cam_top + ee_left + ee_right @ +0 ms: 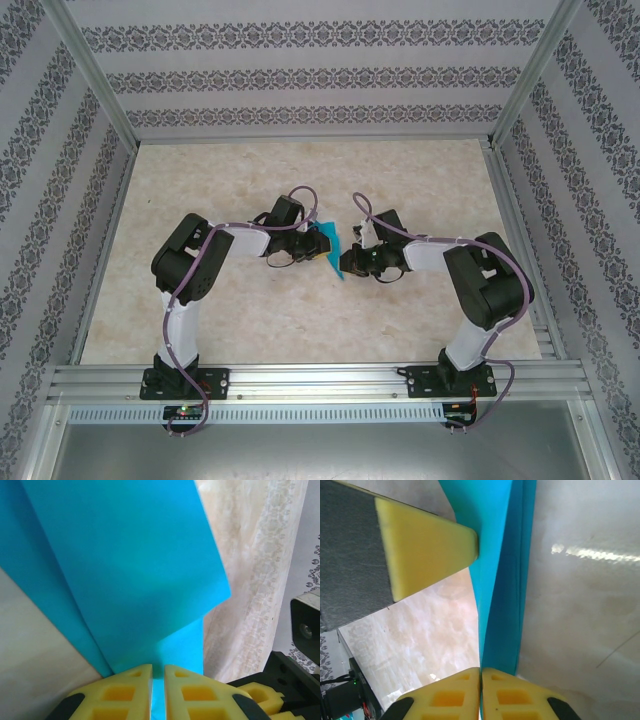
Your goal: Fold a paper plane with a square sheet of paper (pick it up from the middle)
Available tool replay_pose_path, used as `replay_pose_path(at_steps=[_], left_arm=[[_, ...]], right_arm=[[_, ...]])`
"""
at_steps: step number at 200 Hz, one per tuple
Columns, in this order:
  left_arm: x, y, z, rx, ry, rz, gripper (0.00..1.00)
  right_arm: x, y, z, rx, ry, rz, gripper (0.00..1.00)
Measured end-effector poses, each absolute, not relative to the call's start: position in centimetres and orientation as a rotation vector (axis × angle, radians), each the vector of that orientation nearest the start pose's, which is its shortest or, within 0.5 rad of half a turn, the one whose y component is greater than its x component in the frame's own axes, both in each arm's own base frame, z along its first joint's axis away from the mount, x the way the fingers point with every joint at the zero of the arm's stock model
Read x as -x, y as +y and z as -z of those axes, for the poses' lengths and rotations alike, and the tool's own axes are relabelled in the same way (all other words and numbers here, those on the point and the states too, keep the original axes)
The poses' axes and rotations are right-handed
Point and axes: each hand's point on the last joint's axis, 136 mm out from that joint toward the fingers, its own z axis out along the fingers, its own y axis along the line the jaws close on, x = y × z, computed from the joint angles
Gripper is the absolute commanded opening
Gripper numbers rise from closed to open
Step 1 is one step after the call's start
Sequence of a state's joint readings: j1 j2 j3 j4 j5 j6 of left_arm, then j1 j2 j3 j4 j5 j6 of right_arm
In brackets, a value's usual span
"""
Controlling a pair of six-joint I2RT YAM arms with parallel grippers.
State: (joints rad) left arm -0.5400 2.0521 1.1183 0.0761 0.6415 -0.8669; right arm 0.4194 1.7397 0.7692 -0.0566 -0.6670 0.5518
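The square sheet of paper (335, 245) is bright teal and folded into layered flaps. It hangs above the table's middle between both grippers. In the left wrist view the paper (125, 570) spreads wide, and my left gripper (158, 672) is slightly open over a narrow strip of it. In the right wrist view the paper (502, 580) runs upward as a narrow layered band, with my right gripper (480, 672) shut on its lower end. A yellow finger of the left gripper (425, 545) presses against the paper's far part. From above, the left gripper (320, 245) and right gripper (360, 262) face each other closely. Whether the paper has the paper plane's dart form I cannot tell.
The beige marbled table (300, 180) stretches behind and to both sides of the grippers. Aluminium frame posts and patterned walls close it in. A metal rail (320, 380) with both arm bases runs along the near edge.
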Motion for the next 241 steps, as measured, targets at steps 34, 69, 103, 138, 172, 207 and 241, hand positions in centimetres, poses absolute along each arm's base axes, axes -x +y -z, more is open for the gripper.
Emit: replay_pose_path(at_steps=[34, 69, 103, 138, 172, 207, 241], left_arm=[[-35.4, -33.2, -2.6, 0.109, 2.708, 1.33, 0.16], [-35.4, -33.3, -2.7, 0.103, 2.706, 1.332, 0.18], [-35.3, -33.4, -3.1, 0.082, 2.696, 1.346, 0.23], [-35.1, -33.7, -4.6, 0.021, 2.662, 1.368, 0.23], [-34.0, -34.7, -5.3, -0.054, 2.654, 1.384, 0.23], [-33.3, -35.3, -4.7, -0.073, 2.694, 1.371, 0.22], [-33.3, -34.7, -3.6, -0.038, 2.754, 1.293, 0.22]], right_arm=[[-28.2, 24.5, -1.5, 0.078, 2.771, -1.181, 0.07], [-28.2, 24.7, -1.3, 0.084, 2.771, -1.188, 0.07], [-28.2, 24.7, -1.3, 0.085, 2.77, -1.187, 0.08], [-28.2, 24.7, -1.3, 0.087, 2.772, -1.186, 0.08], [-28.2, 24.6, -1.3, 0.084, 2.781, -1.183, 0.08], [-28.2, 24.6, -1.3, 0.095, 2.789, -1.177, 0.08], [-28.2, 24.6, -1.2, 0.107, 2.799, -1.171, 0.09]])
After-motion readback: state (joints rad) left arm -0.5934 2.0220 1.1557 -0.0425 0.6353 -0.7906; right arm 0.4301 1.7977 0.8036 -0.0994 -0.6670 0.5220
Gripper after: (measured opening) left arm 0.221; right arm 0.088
